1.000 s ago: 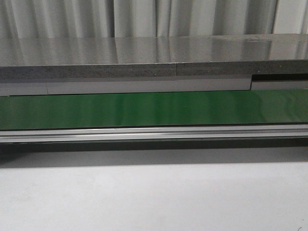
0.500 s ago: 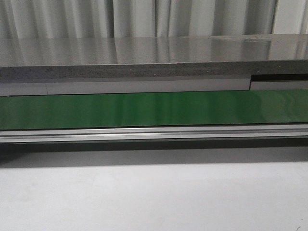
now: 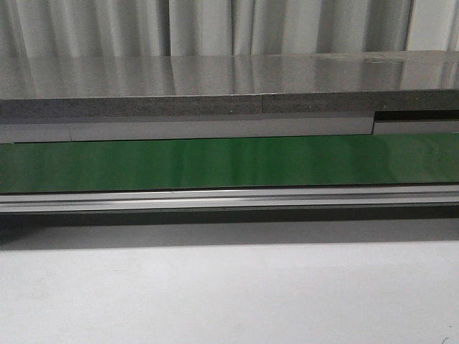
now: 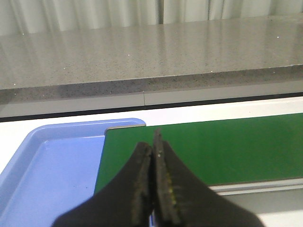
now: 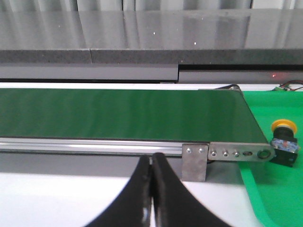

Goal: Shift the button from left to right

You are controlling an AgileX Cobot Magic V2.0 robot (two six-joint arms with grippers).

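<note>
Both grippers sit with their jaws pressed together and nothing between them: the right gripper (image 5: 151, 187) hangs low before the conveyor, the left gripper (image 4: 154, 182) over the belt's other end. Neither arm shows in the front view, which takes in only the grey counter (image 3: 229, 79), the green belt (image 3: 229, 163) and the pale table (image 3: 229, 294) below.

From the right wrist camera the belt (image 5: 123, 113) runs crosswise and ends at a metal bracket (image 5: 227, 153). Just past that end, on a bright green mat (image 5: 265, 189), stands the button (image 5: 284, 142), its yellow-orange cap uppermost on the black body, upright as far as can be told, close beside the bracket but seemingly not touching it. It lies well off to one side of the closed right fingers, beyond the conveyor's corner.

The left wrist camera shows a blue tray (image 4: 52, 165), apparently empty, abutting the belt (image 4: 213, 146), and no button.

By this evidence the right arm is the nearer, and the button appears already to rest at the right-hand end of the line. Any pickup would call for the jaws to part first, then swing sideways over the cap.
</note>
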